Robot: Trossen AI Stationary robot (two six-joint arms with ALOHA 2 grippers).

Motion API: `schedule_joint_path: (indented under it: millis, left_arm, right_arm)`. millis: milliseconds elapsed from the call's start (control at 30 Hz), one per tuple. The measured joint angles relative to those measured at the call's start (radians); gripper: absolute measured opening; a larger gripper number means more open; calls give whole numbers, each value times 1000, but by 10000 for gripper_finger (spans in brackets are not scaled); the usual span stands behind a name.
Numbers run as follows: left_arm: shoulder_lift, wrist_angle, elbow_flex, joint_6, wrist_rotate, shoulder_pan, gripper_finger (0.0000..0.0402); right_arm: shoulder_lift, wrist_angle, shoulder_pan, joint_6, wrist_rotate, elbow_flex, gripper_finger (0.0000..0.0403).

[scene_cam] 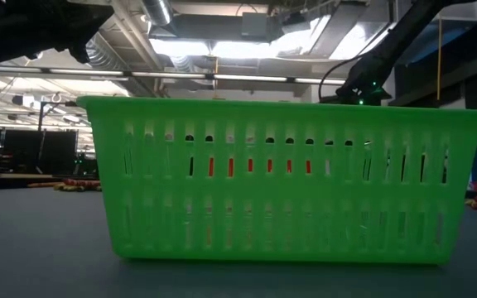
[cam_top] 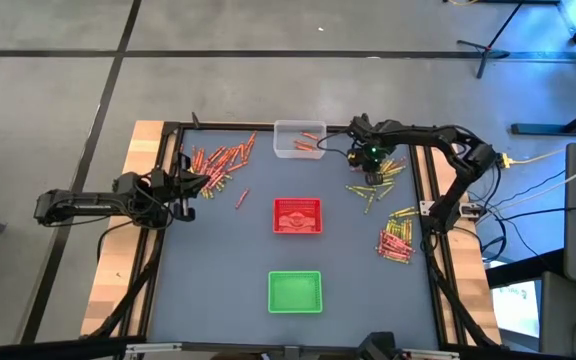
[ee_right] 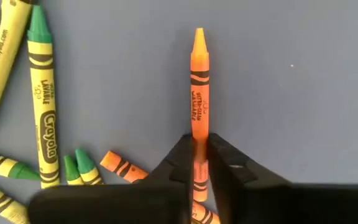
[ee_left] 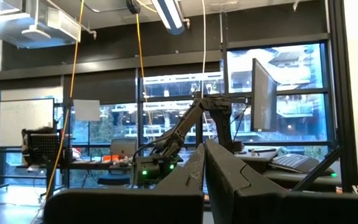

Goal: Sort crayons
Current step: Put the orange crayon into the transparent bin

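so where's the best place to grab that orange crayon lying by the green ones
Take the orange crayon across its narrow wrapped barrel, toward the blunt end, coming straight down. It lies flat on the table, so only its long sides are free. The right pincer already straddles it there.

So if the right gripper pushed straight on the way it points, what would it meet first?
Probably the grey table top: the right gripper points down at it, fingers closed on a single orange wax crayon lying there. Depth is unclear.

Lab: whiteboard (ee_left: 25, 121), monitor (ee_left: 263, 94), exposed ducts (scene_cam: 110, 54)
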Motion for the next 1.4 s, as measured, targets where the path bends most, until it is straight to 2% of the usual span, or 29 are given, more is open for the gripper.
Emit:
schedule_joint_path:
  millis: [67, 233, 333, 467, 700, 800, 1133, 1400]
  left_arm:
    - [0, 1, 0, 0, 0, 0, 0]
    - [0, 1, 0, 0, 0, 0, 0]
    - [0, 1, 0, 0, 0, 0, 0]
    - [0, 1, 0, 0, 0, 0, 0]
    - [0, 2, 0, 6, 0, 0, 0]
    - [0, 5, 0, 6, 0, 0, 0]
    - [0, 10, 0, 6, 0, 0, 0]
    - [0, 9, 0, 6, 0, 0, 0]
  right_arm:
    - [0, -2, 0, 16, 2, 1, 10]
    - [-3, -15, 1, 57, 27, 1, 25]
    - [-22, -47, 2, 58, 46, 0, 18]
    - [-92, -61, 1, 65, 50, 0, 6]
    - [-233, -64, 1, 96, 50, 32, 13]
    - [-274, -39, 1, 138, 8, 73, 9]
    - [-296, 203, 12, 367, -218, 137, 13]
    - [-261, 435, 92, 454, -239, 138, 14]
